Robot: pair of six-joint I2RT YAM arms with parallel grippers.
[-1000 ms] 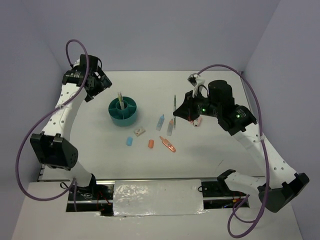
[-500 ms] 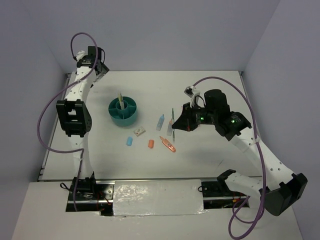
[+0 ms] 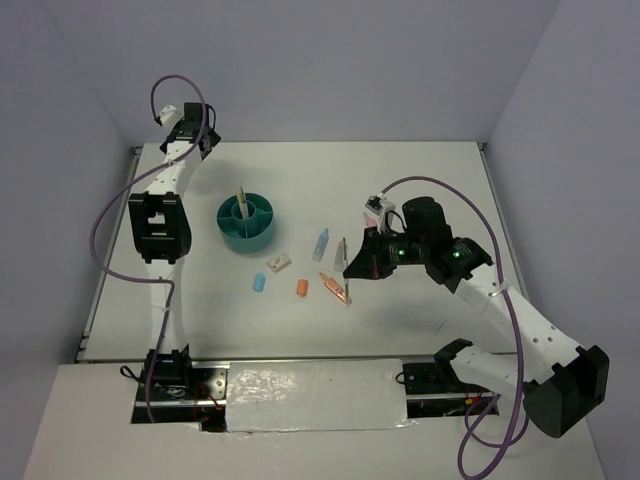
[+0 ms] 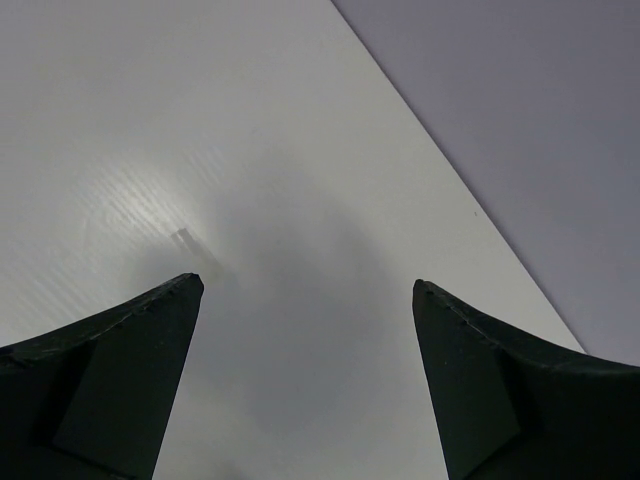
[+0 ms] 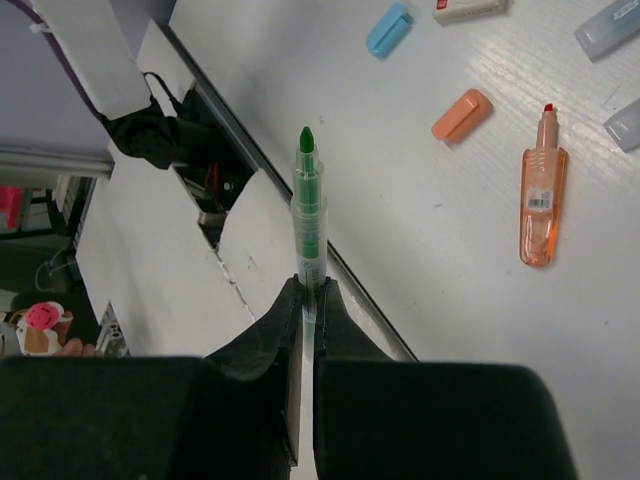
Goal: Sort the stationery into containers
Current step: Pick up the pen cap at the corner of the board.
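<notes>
Right gripper [image 5: 305,290] pinches a green pen [image 5: 308,215]; left gripper [image 4: 304,285] is spread and empty. One pencil [image 3: 240,196] stands in the teal organizer [image 3: 228,236]. An orange marker [image 5: 543,190], a blue eraser [image 5: 388,28] and others lie unsorted.

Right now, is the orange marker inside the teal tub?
No, the orange marker lies on the table, well apart from the teal tub.

The green pen [image 5: 308,215] is hidden at its lower end inside the right claw [image 5: 307,292].

A high rear camera sees the whole table [image 3: 430,170]. Both wrist cameras look close, the right one sharing its orange marker [image 3: 336,288].
</notes>
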